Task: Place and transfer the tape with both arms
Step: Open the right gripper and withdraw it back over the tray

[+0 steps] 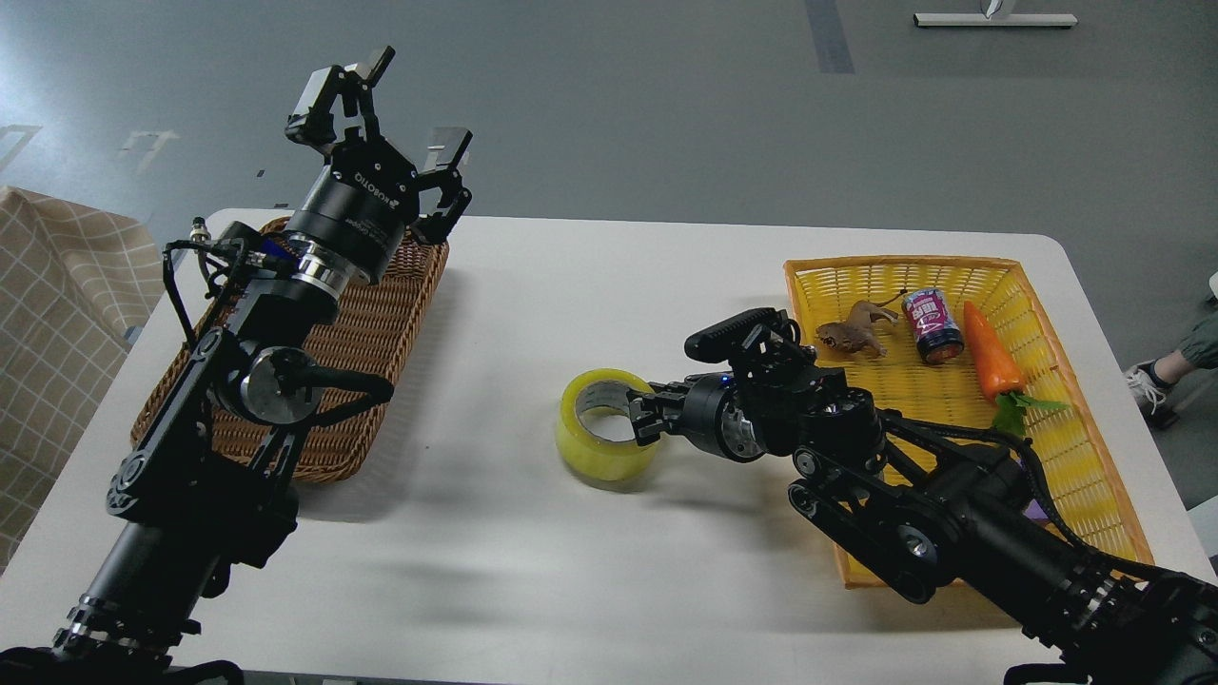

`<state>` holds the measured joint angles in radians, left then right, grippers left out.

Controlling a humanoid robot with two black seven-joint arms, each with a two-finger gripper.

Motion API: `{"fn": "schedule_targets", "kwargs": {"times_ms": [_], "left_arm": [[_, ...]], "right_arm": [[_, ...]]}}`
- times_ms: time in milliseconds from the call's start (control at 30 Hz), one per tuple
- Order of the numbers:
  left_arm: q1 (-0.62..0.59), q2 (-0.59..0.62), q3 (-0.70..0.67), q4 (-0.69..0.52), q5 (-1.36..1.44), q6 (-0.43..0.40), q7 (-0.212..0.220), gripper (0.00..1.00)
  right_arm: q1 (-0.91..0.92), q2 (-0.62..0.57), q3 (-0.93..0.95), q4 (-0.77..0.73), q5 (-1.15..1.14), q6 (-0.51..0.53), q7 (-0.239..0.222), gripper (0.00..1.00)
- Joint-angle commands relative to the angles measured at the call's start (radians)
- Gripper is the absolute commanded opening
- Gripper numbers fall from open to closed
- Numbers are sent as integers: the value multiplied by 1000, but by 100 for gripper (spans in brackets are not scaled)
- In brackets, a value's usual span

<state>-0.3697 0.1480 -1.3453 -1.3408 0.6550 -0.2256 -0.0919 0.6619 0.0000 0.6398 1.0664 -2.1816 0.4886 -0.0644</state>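
The wide roll of translucent yellow-green packing tape [603,433] sits tilted near the middle of the white table [533,571], its right wall between the jaws of the right arm's black two-finger gripper [639,416], one finger inside the ring. The left arm's black gripper [390,114] is raised above the brown wicker tray [371,342], fingers spread wide, holding nothing.

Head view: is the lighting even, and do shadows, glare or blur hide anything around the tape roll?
Head view: soft overhead light, sharp focus, no motion blur; the white table shows pale glare streaks and diffuse arm shadows; the translucent yellow-green tape roll stays clear, but the dark right pincer at its rim blends together, fingers hard to separate; the raised left pincer is crisp.
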Motion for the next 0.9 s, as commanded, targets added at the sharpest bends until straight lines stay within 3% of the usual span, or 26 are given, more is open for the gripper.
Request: {"fn": "schedule_targets", "kwargs": {"times_ms": [0, 134, 467, 768, 868], "left_arm": [[0, 1, 0, 0, 0, -1, 0, 98], [0, 2, 0, 0, 0, -1, 0, 98], [2, 2, 0, 0, -2, 5, 1, 98], [0, 18, -21, 0, -3, 8, 0, 98], [0, 18, -35, 0, -3, 6, -2, 98]], "right_arm": [[1, 0, 3, 0, 0, 0, -2, 59], [2, 0, 11, 0, 0, 0, -2, 88], [10, 0, 66, 0, 0, 0, 0, 99], [-5, 0, 273, 66, 0, -2, 0, 99], [-59, 0, 334, 101, 35, -90, 1, 99]]}}
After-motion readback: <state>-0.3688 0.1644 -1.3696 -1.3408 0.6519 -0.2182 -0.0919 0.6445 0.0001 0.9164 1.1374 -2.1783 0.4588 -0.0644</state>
